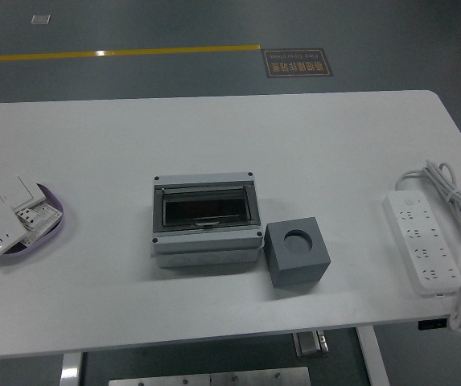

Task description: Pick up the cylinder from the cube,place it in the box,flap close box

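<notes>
Head view: white table point(214, 137) over grey floor with a yellow line point(117, 54) at 12 o'clock.
Box point(205, 219): table centre, long axis 9-to-3, dark flap shut.
Cube point(296, 252): touching box's 4 o'clock corner; round recess faces up.
Cylinder: cannot tell where.
Hands: cannot tell their state; only dark slivers show at the right edge.
Power strip point(421, 242): 3 o'clock.
Purple dish point(53, 228): 9 o'clock, holding switches.

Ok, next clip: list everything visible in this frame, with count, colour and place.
table: one, white, fills the view
box: one, grey, dark clear flap shut, table centre
cube: one, dark grey, round hole on top, just right of the box
cylinder: none visible
power strip: one, white, coiled cord, right edge
dish: one, purple, left edge, holding white switches and sockets
robot hands: only dark slivers at the right edge
</notes>
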You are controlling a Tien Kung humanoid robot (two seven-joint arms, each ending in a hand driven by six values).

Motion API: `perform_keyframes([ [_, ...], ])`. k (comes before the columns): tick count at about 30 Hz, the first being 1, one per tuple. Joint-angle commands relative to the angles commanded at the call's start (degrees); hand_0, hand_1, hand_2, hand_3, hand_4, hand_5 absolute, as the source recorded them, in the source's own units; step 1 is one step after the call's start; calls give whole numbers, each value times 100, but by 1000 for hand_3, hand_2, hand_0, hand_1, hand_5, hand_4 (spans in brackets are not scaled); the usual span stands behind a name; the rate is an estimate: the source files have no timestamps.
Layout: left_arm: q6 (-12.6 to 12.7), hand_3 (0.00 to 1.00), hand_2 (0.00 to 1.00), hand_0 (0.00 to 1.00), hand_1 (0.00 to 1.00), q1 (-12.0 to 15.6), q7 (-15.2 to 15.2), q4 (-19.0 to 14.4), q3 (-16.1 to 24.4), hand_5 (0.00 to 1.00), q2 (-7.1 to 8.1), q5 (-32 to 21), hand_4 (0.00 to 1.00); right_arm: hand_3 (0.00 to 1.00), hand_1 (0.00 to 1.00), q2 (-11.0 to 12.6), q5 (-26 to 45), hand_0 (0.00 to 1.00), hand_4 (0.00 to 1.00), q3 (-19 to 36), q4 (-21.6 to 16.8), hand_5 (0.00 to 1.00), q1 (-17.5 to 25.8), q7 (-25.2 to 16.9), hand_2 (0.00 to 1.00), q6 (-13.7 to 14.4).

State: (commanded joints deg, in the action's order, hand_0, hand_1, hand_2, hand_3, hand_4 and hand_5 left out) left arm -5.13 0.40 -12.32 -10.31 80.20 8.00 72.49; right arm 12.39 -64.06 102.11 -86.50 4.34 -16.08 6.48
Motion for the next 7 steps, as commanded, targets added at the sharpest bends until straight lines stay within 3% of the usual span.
perform_keyframes([
  [7,-2,637,575,638,663,-15,7,0,2,279,-6,4,724,666,618,24,-37,608,788,-39,11,235,-53,30,659,9],
])
